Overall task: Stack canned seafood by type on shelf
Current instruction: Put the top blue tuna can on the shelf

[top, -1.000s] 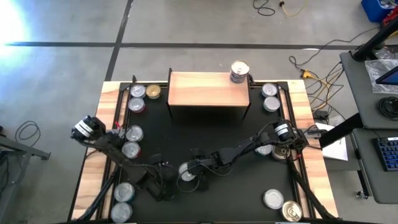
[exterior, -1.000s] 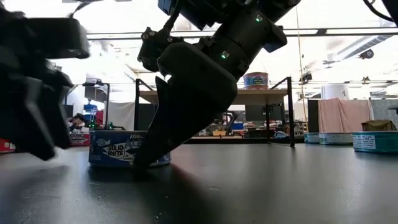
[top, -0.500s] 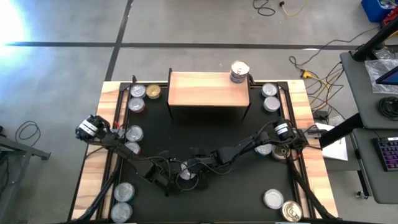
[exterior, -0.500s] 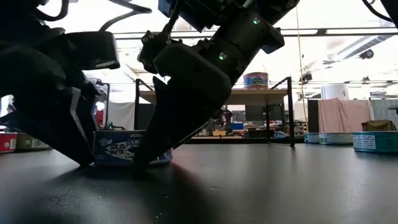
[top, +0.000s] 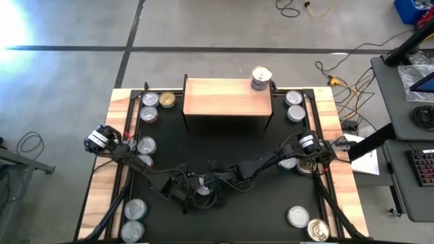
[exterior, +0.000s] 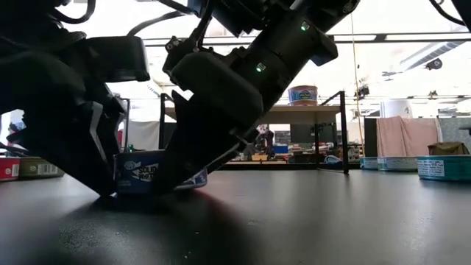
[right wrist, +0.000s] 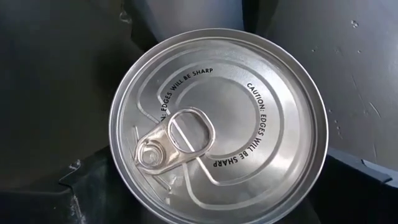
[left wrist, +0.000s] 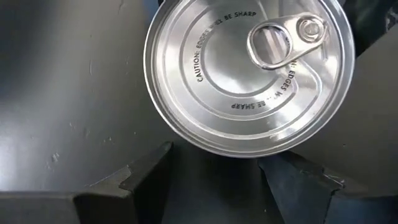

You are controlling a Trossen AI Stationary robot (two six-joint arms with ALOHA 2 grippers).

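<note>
High view: a tin (top: pixel 203 192) lies low centre of frame, flanked by the left gripper (top: pixel 184 196) and right gripper (top: pixel 215 186).

Low view: tin flat on the mat, blue label.

Wrist views: the right gripper stands spread astride the tin, the left is set narrower at its edge, both gripping nothing; the right is clearly nearer.

The tin (left wrist: pixel 249 74) has a shiny silver top with black lettering and a blue side label with white letters (exterior: pixel 143 173), the mat (top: pixel 224 146) is black with pale wood edges, and the shelf (top: pixel 227 97) has a light wood top and black legs.
</note>
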